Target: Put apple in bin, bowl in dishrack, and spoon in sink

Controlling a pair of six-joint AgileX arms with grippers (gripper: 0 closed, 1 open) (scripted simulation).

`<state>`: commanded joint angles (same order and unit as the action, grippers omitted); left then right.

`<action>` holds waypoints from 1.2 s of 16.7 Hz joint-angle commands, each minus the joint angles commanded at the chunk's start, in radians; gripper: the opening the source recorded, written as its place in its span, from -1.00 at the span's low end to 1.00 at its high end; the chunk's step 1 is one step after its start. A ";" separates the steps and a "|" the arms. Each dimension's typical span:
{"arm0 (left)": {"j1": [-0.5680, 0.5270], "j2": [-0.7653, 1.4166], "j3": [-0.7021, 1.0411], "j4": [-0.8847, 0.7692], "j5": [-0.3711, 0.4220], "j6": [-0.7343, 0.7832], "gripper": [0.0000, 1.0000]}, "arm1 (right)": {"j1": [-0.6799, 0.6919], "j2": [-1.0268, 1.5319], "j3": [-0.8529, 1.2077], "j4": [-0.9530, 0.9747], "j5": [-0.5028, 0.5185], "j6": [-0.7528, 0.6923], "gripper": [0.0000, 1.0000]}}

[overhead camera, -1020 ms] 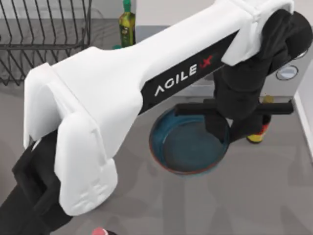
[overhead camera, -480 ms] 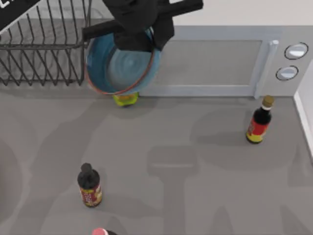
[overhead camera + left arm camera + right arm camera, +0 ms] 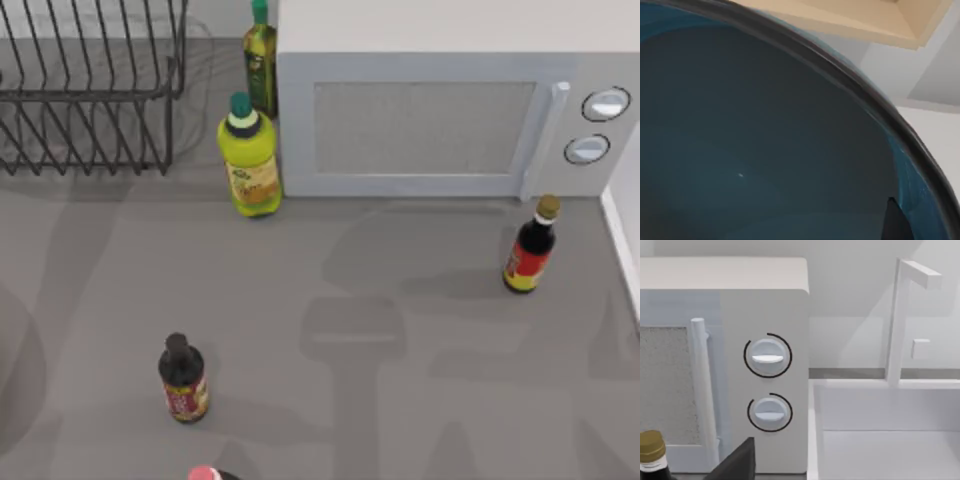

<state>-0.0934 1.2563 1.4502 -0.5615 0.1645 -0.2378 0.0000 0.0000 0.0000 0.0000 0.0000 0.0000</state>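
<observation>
The bowl [image 3: 765,150], carried off the top view within the last half second, is seen close against the left wrist camera, probably pinched by the left gripper; the dishrack [image 3: 90,100] stands unfilled, release pending.

the middle of the surface [image 3: 420,380] lies open — broad bare grey between the bottles. obstacles ring it: the dishrack [image 3: 90,90] at far left, a yellow-green bottle [image 3: 250,155] just beside the microwave [image 3: 440,110], a dark bottle [image 3: 183,380] near the front left, another [image 3: 530,245] toward the right — well apart.
</observation>
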 joint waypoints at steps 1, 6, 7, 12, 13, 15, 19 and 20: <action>0.054 -0.077 -0.067 0.068 0.009 0.048 -1.00 | 0.000 0.000 0.000 0.000 0.000 0.000 1.00; 0.248 -0.335 -0.306 0.305 0.039 0.225 -1.00 | 0.000 0.000 0.000 0.000 0.000 0.000 1.00; 0.266 -0.356 -0.327 0.326 0.041 0.242 -1.00 | 0.000 0.000 0.000 0.000 0.000 0.000 1.00; 0.271 -0.363 -0.333 0.333 0.040 0.251 -1.00 | 0.000 0.000 0.000 0.000 0.000 0.000 1.00; 0.271 -0.361 -0.333 0.335 0.040 0.251 -1.00 | 0.000 0.000 0.000 0.000 0.000 0.000 1.00; 0.268 -0.327 -0.335 0.369 0.037 0.252 -1.00 | 0.000 0.000 0.000 0.000 0.000 0.000 1.00; 0.252 -0.143 -0.353 0.561 0.018 0.252 -1.00 | 0.000 0.000 0.000 0.000 0.000 0.000 1.00; 0.246 -0.083 -0.361 0.633 0.012 0.251 -1.00 | 0.000 0.000 0.000 0.000 0.000 0.000 1.00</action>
<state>0.1527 1.1734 1.0896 0.0716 0.1762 0.0134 0.0000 0.0000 0.0000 0.0000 0.0000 0.0000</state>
